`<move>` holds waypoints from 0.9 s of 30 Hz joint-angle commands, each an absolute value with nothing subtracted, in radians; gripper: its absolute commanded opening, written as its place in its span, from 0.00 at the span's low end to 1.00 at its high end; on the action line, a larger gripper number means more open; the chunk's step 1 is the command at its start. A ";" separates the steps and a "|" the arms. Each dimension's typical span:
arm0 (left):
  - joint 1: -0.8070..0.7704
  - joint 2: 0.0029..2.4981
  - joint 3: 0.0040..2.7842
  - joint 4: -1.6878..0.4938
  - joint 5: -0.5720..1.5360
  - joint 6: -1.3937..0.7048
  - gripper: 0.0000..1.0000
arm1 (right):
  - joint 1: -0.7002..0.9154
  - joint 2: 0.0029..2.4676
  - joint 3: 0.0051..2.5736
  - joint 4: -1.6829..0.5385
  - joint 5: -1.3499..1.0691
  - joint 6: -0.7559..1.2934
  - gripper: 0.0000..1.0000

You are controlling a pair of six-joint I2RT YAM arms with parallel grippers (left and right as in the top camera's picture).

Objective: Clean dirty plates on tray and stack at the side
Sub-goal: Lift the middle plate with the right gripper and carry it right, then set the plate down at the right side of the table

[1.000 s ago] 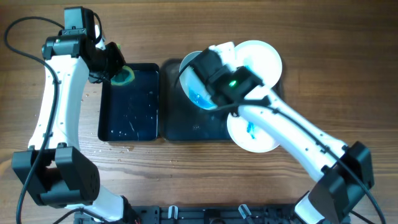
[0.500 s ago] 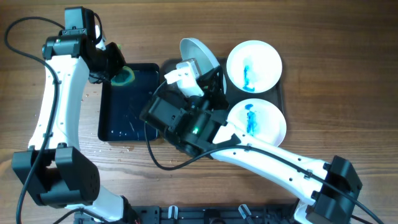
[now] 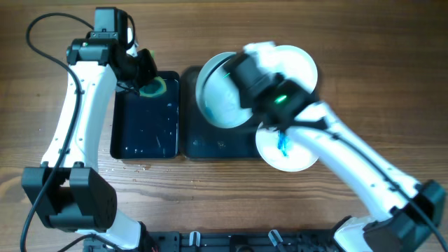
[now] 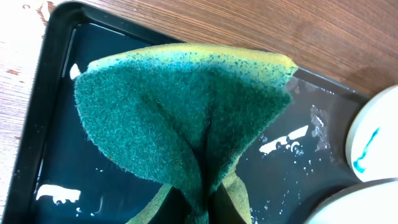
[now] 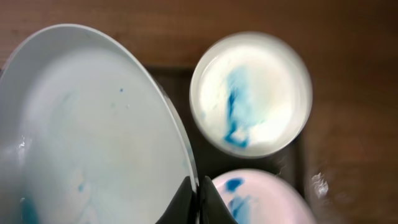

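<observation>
Scrubbing is in hand: right claw (image 5: 194,196) pinches the rim of a blue-smeared plate (image 3: 213,101), tilted just right of the wet tray (image 3: 145,136); left claw (image 3: 145,73) clamps the sponge (image 4: 186,124) over that tray's far-right corner; next, likely, plate is set down at the side.

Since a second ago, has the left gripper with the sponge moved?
Yes. The left gripper has shifted right with the sponge, from near the middle of the left tray's top edge to further along it.
</observation>
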State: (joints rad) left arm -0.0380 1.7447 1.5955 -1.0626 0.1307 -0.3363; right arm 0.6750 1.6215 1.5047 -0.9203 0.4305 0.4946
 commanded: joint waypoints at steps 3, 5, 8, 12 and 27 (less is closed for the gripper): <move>-0.083 1.737 1.607 -1.060 0.125 -0.346 0.04 | 0.339 1.573 1.507 -1.021 -0.105 0.524 0.04; -0.101 1.737 1.607 -1.055 0.125 -0.346 0.04 | 0.241 1.575 1.497 -1.061 -0.105 0.515 0.04; -0.125 1.737 1.607 -1.045 0.125 -0.346 0.04 | 0.066 1.575 1.459 -1.084 -0.105 0.465 0.04; -0.153 1.737 1.607 -1.029 0.125 -0.346 0.04 | -0.137 1.578 1.380 -1.036 -0.102 0.417 0.04; -0.218 1.738 1.607 -1.003 0.125 -0.349 0.04 | -0.439 1.761 1.001 -0.468 0.006 0.265 0.15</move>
